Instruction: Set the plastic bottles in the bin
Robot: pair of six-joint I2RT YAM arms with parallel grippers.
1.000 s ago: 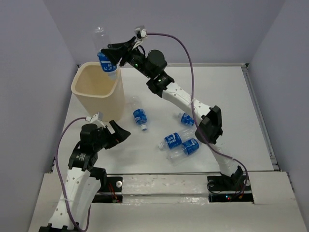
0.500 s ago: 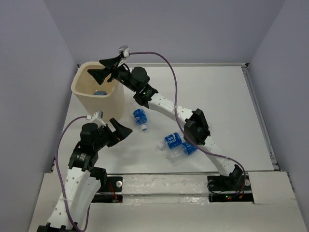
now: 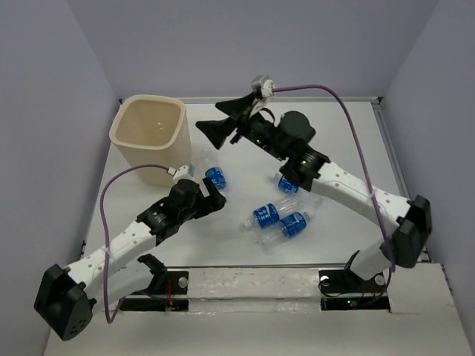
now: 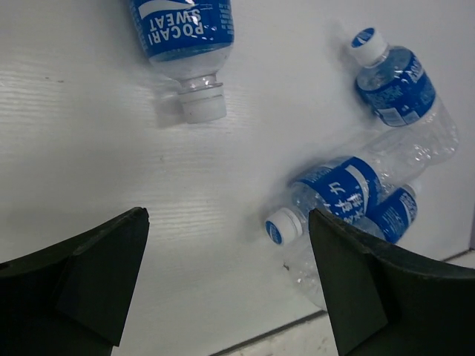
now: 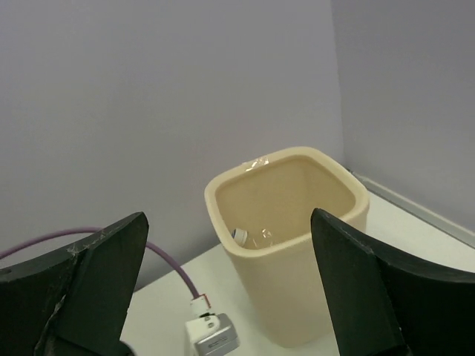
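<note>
A white tabletop [image 3: 349, 141] between pale lavender walls [image 3: 297, 44] carries the cream bin [image 3: 122, 137] at ten o'clock. Four plastic bottles [image 3: 264, 216] lie loose toward six o'clock. One blue label [image 4: 185, 26] reads "POCARI SWEAT". The left gripper [image 4: 226, 215] and the right gripper [image 3: 219, 119] both gape wide, holding nothing.

White links [image 3: 345, 185], black joints [image 3: 412, 230], purple cables [image 3: 304, 87], black wedge-shaped end effector fingers [image 4: 82, 282].

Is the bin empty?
Not empty. The right wrist view shows a bottle's white cap inside the bin, just above the near rim.
</note>
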